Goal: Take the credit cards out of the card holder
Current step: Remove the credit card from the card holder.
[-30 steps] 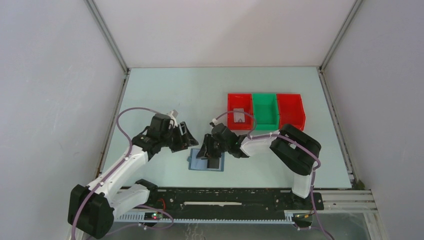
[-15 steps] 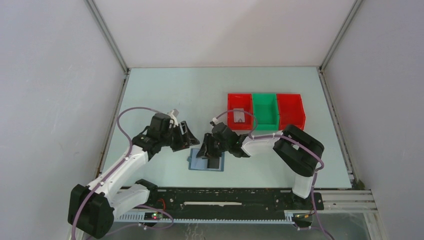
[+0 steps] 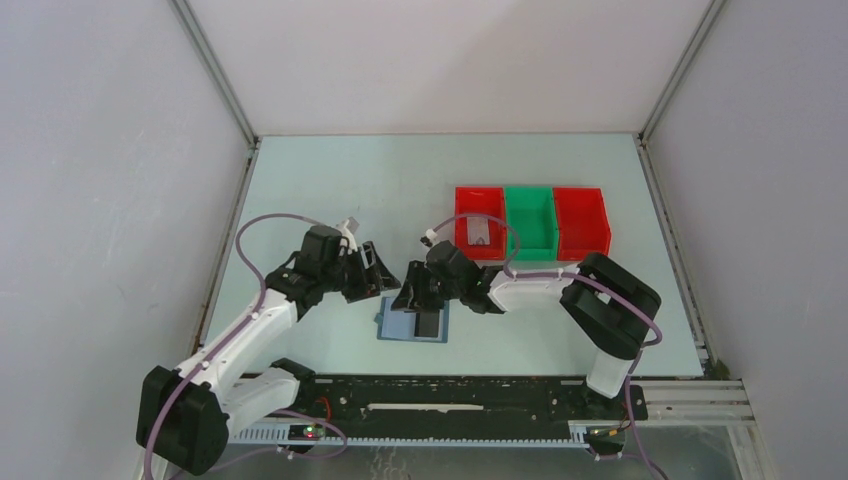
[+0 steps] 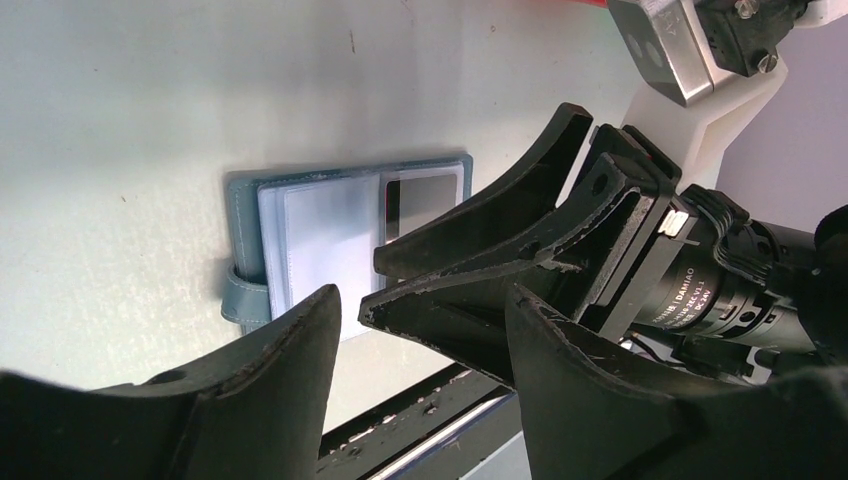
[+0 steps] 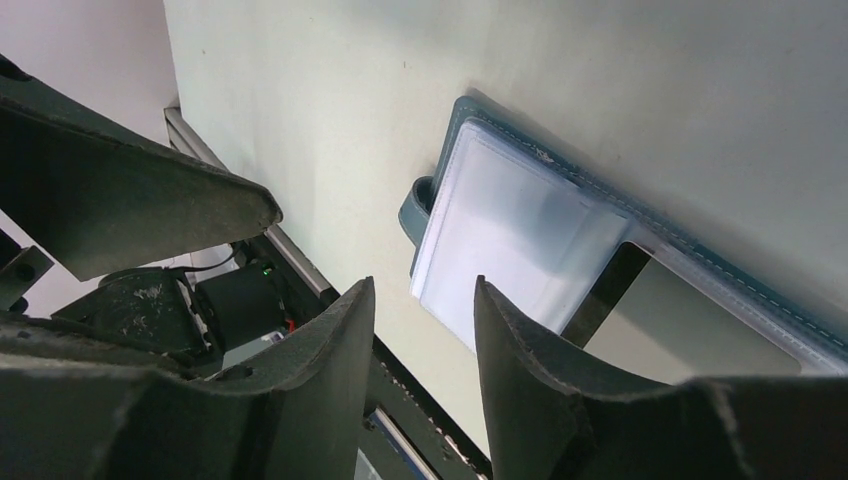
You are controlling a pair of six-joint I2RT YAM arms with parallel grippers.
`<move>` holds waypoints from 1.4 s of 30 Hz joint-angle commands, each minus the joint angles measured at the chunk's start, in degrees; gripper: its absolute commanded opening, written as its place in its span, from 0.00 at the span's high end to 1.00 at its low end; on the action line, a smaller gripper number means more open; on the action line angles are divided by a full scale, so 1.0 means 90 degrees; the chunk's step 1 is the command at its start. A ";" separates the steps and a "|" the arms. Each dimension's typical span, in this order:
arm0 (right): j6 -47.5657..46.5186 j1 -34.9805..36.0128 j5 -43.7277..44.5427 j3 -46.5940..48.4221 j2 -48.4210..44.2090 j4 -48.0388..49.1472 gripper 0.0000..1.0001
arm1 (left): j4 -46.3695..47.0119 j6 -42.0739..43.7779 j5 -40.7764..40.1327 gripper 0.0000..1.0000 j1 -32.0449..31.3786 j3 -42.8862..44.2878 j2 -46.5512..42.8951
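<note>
Since a second ago our right elbow has swung away from the holder (image 3: pixel 412 326) and the right gripper (image 3: pixel 414 298) has widened a little; the left arm has barely stirred. The right gripper hangs just above the holder's far edge, jaws half apart and empty. The left gripper (image 3: pixel 386 284), near the holder's far left corner, stands wide and holds nothing. The holder lies open and flat. One grey card (image 3: pixel 478 232) lies in a red bin (image 3: pixel 478 190) beyond the holder, so we judge that one done. A dark card (image 3: pixel 428 325) sits in the holder's right pocket, still to pull; whether others remain we cannot tell.
</note>
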 commanded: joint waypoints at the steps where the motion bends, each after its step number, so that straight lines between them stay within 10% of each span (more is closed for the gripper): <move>1: -0.0081 -0.0008 0.0079 0.0076 -0.0287 0.0097 0.50 | 0.0251 -0.0059 0.0193 0.34 0.0030 -0.0129 -0.0031; 21: 0.0582 -0.0743 -0.0002 -0.2168 -0.1607 0.0746 0.52 | 0.3091 -0.1240 0.1116 0.35 -0.1103 -0.1098 0.1377; 42: 0.0645 -0.0592 0.0109 -0.2168 -0.1270 0.1059 0.53 | 0.3034 -0.1044 0.0414 0.40 -0.0908 -0.1232 0.2255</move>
